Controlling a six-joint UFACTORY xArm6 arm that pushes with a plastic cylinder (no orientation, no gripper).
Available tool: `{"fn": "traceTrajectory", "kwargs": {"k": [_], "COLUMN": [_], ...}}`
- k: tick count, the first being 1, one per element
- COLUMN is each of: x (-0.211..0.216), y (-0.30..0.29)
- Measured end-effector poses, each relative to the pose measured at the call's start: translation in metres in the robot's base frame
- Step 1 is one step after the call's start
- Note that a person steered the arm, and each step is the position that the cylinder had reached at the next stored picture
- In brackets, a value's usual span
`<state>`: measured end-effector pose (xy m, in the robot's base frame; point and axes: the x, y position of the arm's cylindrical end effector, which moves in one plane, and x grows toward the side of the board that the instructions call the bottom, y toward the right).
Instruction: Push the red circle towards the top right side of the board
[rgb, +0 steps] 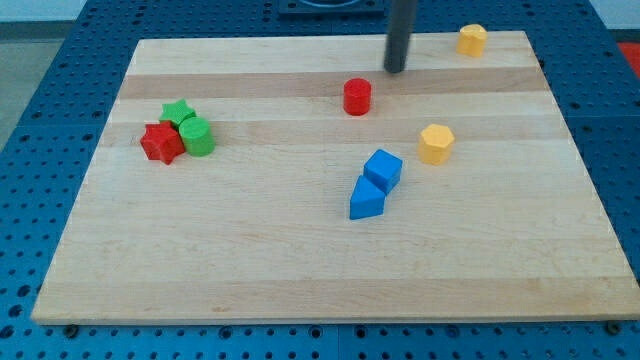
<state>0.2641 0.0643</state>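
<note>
The red circle (357, 97) is a short red cylinder standing on the wooden board (250, 260), a little above its middle. My tip (395, 70) is the lower end of a dark rod that comes down from the view's top. It stands just up and to the right of the red circle, apart from it by a small gap.
A yellow block (473, 40) sits at the board's top right corner, another yellow block (436, 144) to the right of centre. Two blue blocks (375, 184) touch near the middle. A red star (161, 143), a green star (178, 113) and a green cylinder (198, 136) cluster at the left.
</note>
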Motion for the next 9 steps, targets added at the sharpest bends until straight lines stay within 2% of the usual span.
{"fn": "traceTrajectory", "kwargs": {"k": [1,2,3,5,7,9], "x": [0.014,0.048,0.08,0.081,0.054,0.051], "y": [-0.049,-0.083,-0.088,-0.029,-0.002,0.05]}}
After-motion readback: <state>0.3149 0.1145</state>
